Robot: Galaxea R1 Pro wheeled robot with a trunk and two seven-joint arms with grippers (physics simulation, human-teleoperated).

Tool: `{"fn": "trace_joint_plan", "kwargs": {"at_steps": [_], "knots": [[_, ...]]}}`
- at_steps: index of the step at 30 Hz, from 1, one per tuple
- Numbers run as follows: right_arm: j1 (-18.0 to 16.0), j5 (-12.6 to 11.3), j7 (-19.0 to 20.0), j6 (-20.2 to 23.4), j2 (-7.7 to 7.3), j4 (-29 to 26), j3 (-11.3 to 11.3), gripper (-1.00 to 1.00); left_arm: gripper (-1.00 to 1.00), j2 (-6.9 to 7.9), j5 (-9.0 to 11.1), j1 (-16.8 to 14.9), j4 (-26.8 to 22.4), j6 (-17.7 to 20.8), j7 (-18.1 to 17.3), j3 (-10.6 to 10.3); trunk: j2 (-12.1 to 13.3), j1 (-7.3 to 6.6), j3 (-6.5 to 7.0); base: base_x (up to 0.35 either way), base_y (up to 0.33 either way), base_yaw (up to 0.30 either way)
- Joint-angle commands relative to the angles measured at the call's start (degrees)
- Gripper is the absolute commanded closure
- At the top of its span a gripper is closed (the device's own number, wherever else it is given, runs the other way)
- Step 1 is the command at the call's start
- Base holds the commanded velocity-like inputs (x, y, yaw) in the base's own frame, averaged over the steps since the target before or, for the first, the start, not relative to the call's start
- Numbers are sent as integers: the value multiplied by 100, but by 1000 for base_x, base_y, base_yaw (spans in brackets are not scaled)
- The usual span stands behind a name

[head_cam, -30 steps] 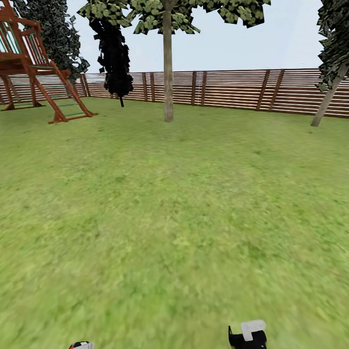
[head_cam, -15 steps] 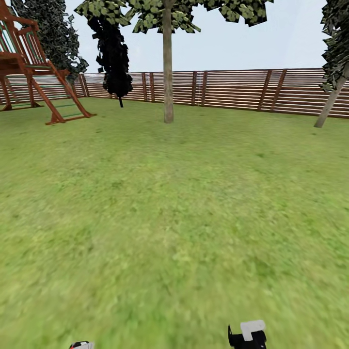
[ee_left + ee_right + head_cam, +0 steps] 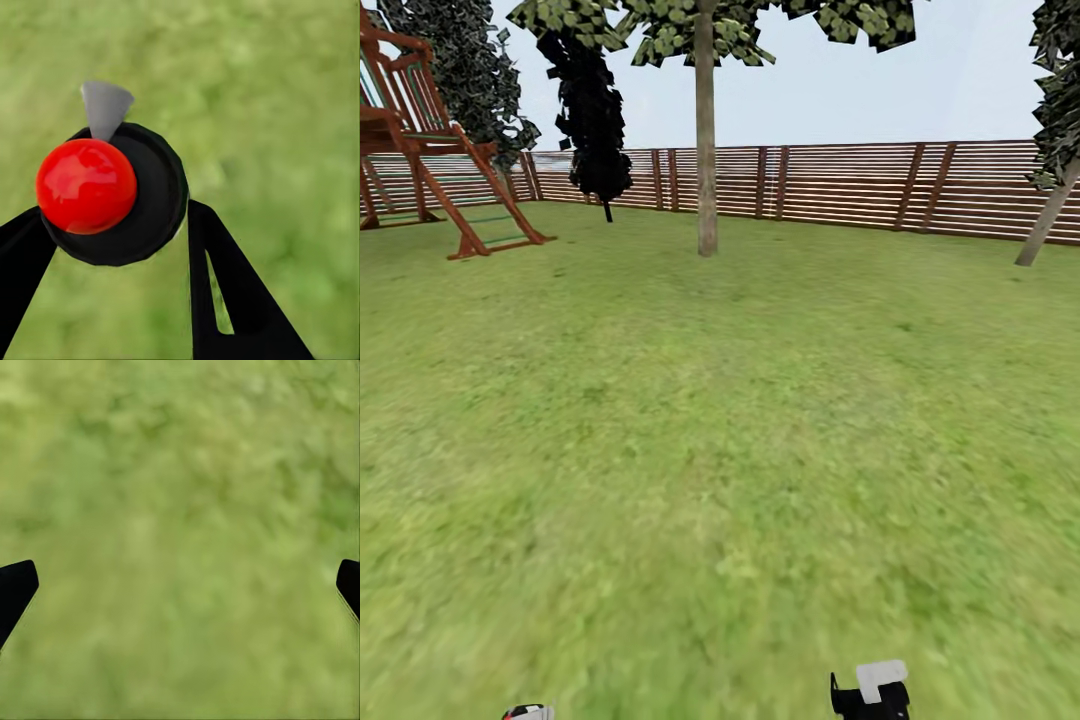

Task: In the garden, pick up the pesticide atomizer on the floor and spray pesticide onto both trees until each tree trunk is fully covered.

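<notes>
At the far left of the head view stands a red-brown play frame (image 3: 430, 150) with a slanting ladder, two dark narrow trees (image 3: 592, 110) near it. One straight grey-tan trunk (image 3: 706, 130) rises upright just left of centre, its long axis vertical, leafy crown at the top edge. A second trunk (image 3: 1048, 222) leans at the far right, tilting up toward the right. Behind both runs the slatted fence (image 3: 840, 185), and lawn (image 3: 720, 430) fills the ground between.

At the bottom edge, a sliver of the atomizer (image 3: 528, 712) shows left of the right arm's black-and-white end (image 3: 872, 690).

In the left wrist view, the left gripper (image 3: 112, 247) is closed on the atomizer (image 3: 112, 195), one black finger on each side of its round black body. It is seen end-on: one red cap (image 3: 86, 185) faces the camera, and one grey nozzle (image 3: 105, 107) sticks out sideways past the rim, away from the fingers.

In the right wrist view, the right gripper (image 3: 180, 585) is spread wide and holds nothing, two fingertips (image 3: 15, 585) at opposite edges, grass between.
</notes>
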Motion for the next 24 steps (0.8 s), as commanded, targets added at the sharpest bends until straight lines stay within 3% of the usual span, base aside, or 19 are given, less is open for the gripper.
{"fn": "trace_joint_plan", "kwargs": {"at_steps": [1,24], "knots": [[-4,60,-63,6,1,6,19,-100,100,1,44,-4,5,-18,-2,-18,-2,3,-5,339,0,0],[-4,60,-60,7,1,6,19,-100,100,1,45,-4,5,-19,-5,-18,-2,3,-5,339,0,0]]}}
